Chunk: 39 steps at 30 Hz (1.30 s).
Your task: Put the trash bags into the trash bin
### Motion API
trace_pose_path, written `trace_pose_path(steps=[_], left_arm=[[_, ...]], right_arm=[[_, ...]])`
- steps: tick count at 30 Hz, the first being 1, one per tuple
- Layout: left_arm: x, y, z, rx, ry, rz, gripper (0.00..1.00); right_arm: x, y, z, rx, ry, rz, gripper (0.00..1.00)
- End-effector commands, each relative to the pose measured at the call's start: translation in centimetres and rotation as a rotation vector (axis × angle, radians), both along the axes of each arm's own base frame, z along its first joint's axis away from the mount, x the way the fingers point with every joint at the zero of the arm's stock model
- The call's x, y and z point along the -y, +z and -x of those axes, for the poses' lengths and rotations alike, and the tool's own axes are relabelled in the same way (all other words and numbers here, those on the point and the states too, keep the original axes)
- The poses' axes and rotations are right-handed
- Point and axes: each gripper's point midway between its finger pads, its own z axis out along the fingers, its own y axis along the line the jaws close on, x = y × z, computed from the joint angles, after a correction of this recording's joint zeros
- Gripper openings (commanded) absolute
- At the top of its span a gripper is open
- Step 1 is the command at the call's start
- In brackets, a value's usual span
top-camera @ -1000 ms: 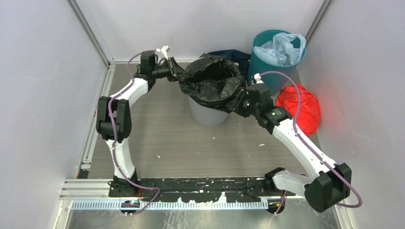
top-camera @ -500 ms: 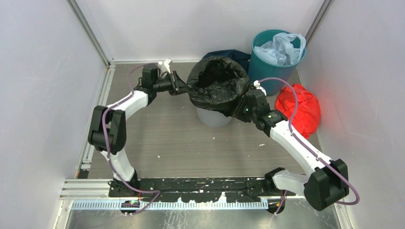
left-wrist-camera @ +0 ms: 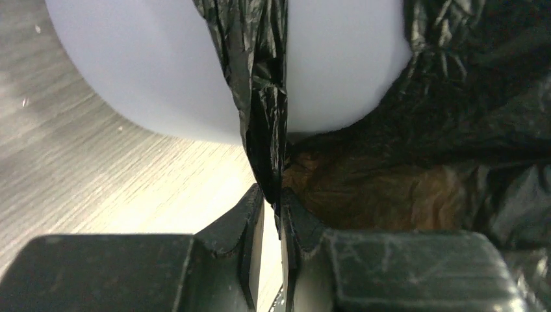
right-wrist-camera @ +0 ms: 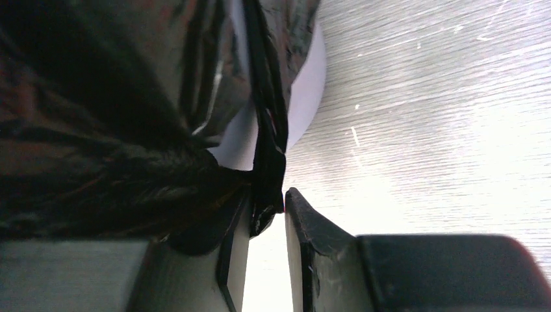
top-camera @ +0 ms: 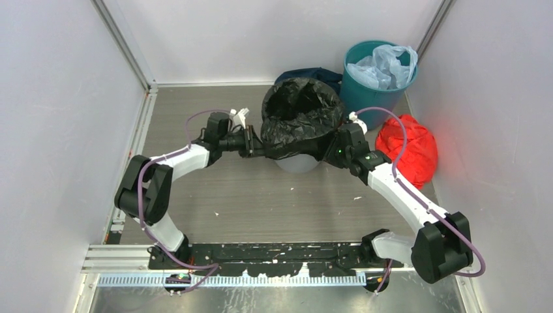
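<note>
From above, the trash bag sits over the top of the grey bin. Its mouth gapes open and its edge is folded down outside the rim, so only the bin's lower wall shows beneath. The left gripper meets the bag's skirt on one side and the right gripper on the other, but in that view the fingertips are lost against the black plastic.

The wrist views settle it. The left jaws are pressed together on a narrow pleat of the bag that runs up across the pale bin wall. The right jaws are opening around a similar twisted strip, with a sliver of light lower down between the fingers.

Only the overhead view shows the surroundings. A teal bin holding a pale blue bag stands just behind and to the right. A red bundle lies just beside the right forearm, and a dark blue cloth peeks out behind the black bag. The table is speckled with white flecks.
</note>
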Motion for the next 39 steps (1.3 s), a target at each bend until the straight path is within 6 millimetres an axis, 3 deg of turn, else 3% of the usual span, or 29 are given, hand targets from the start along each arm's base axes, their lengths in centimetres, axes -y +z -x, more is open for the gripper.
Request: trace_pose_path(steps=[1, 7, 15, 21, 24, 28, 31, 34, 37, 39], left_arm=[[-0.3, 0.4, 0.8, 0.082, -0.004, -0.005, 0.16], [-0.5, -1.4, 2.2, 0.062, -0.006, -0.034, 0.16], [-1.0, -3.2, 1.8, 0.029, 0.044, -0.076, 0.16], [-0.7, -2.1, 0.4, 0.038, 0.073, -0.077, 0.16], [-0.6, -1.4, 0.1, 0.040, 0.075, -0.083, 0.17], [-0.6, -0.8, 0.0, 0.023, 0.079, -0.092, 0.19], [-1.2, -0.5, -0.2, 0.009, 0.106, -0.139, 0.21], [-1.9, -0.1, -0.5, 0.001, 0.140, -0.185, 0.31], [-2.0, 1.0, -0.1, 0.003, 0.150, -0.171, 0.40], [-2.4, 1.3, 0.4, 0.009, 0.169, -0.172, 0.41]], right_arm=[[1.6, 0.5, -1.1, 0.045, -0.026, 0.049, 0.32], [3.5, 0.1, -1.1, 0.032, -0.056, 0.059, 0.33], [3.5, -1.6, -0.3, -0.004, -0.042, 0.045, 0.34], [3.4, -2.6, 1.4, -0.016, -0.034, 0.012, 0.34], [3.6, -2.7, 2.2, -0.017, -0.032, 0.010, 0.40], [3.7, -1.0, 2.4, 0.021, -0.022, 0.012, 0.55], [4.5, 1.2, 2.2, 0.062, -0.036, 0.052, 0.59], [6.0, 3.3, 2.2, 0.091, -0.066, 0.125, 0.61], [7.0, 5.1, 3.1, 0.119, -0.084, 0.156, 0.64], [7.6, 5.7, 3.9, 0.150, -0.104, 0.156, 0.68]])
